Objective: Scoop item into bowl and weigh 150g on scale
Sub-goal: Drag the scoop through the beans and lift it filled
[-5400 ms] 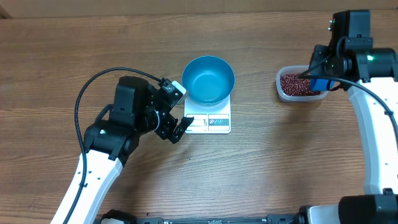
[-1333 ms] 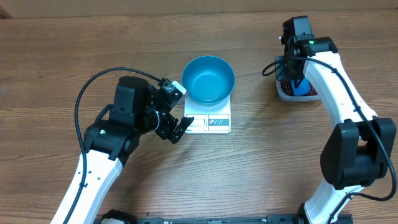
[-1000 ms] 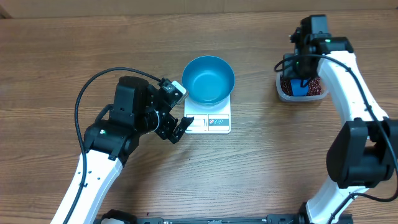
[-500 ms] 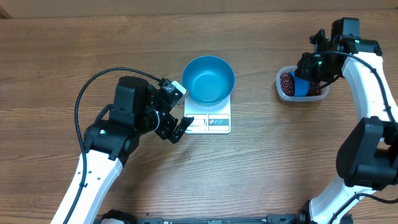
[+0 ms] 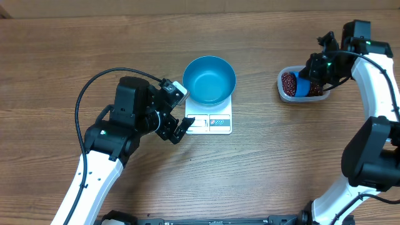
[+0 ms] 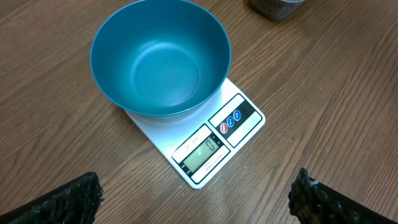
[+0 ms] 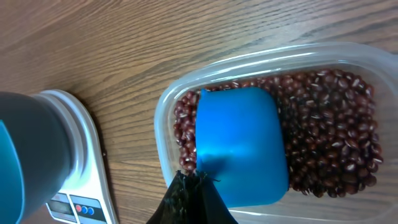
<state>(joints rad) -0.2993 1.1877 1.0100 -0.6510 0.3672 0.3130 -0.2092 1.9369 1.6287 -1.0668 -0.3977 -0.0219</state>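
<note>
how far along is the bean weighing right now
Done: the empty blue bowl sits on the scale. In hand: the right gripper is shut on the blue scoop, which is down among the beans in the clear tub; the left gripper is open beside the scale. Left: carrying beans to the bowl until it reads 150 g.

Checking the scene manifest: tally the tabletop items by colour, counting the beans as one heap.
Blue: 2, round deep blue bowl, small blue plastic scoop
White: 1, flat square white scale
Clear: 1, rounded clear plastic tub
Red-brown: 1, heap of small beans
Total: 5
</note>
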